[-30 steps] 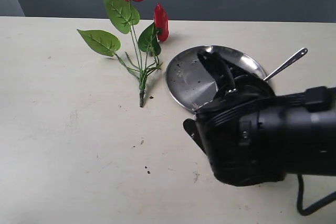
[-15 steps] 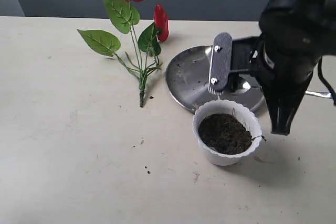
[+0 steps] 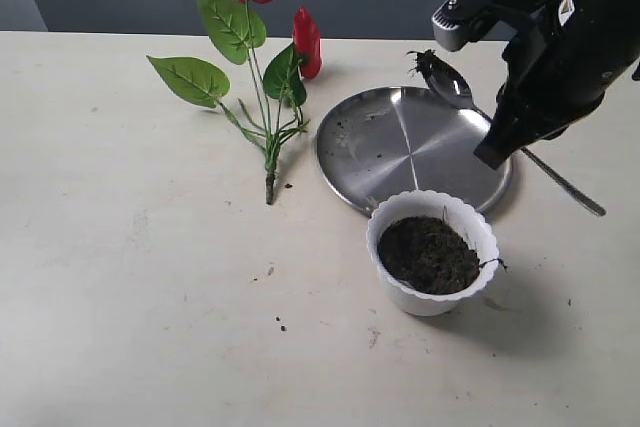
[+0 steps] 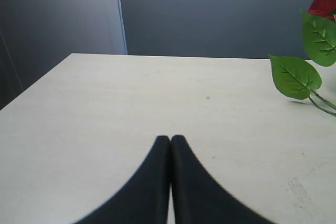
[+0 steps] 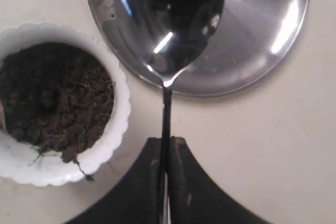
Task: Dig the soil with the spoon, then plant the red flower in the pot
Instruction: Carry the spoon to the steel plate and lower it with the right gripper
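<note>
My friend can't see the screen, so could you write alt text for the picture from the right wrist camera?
The robot's right hand grips the thin handle of a shiny spoon, whose bowl hangs above a round steel plate. Beside the plate stands a small white pot with a scalloped rim, filled with dark crumbly soil, all on a pale table.

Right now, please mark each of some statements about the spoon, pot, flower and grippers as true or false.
1. The right gripper holds the spoon by its handle. True.
2. The pot is empty. False: dark soil fills it.
3. The flower stands planted in the pot. False: it lies on the table, beside the plate.
4. The left gripper is shut and holds nothing. True.
5. The spoon's bowl is above the plate. True.
</note>
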### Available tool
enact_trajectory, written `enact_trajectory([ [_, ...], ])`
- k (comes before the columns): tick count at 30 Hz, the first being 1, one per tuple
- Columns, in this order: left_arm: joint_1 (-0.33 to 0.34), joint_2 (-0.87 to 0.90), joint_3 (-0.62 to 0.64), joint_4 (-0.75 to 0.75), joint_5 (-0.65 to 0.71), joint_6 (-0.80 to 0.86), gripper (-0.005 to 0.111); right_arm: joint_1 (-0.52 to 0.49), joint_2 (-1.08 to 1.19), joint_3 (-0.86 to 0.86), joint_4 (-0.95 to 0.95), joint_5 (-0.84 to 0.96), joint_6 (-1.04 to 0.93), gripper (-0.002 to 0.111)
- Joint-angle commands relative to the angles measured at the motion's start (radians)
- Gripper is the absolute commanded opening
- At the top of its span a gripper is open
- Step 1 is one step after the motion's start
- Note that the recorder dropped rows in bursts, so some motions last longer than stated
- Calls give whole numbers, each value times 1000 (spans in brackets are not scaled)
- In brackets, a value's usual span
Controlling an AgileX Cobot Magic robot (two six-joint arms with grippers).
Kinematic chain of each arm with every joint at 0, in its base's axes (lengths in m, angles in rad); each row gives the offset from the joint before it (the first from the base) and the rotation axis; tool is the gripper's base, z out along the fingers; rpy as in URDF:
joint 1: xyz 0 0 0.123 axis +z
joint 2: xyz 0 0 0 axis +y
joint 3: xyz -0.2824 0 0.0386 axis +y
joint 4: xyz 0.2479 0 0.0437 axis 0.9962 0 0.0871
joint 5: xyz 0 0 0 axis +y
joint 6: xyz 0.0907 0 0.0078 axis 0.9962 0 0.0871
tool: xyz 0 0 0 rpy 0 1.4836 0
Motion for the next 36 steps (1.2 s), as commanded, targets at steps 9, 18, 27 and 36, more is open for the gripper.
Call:
enact_trajectory([
  [9,1,-2,4,-1,2,-2,0,-131,184,-5,193,-184,0,-1],
  [18,1,-2,4,-1,2,-2,0,-133,313,-133,197,-247,2,-1],
  [27,1,-2,4,-1,2,-2,0,-133,506,-308,200,-206,2,-1],
  [36,1,-2,4,-1,2,-2,0,-133,666,-442,182,-157,2,-1],
])
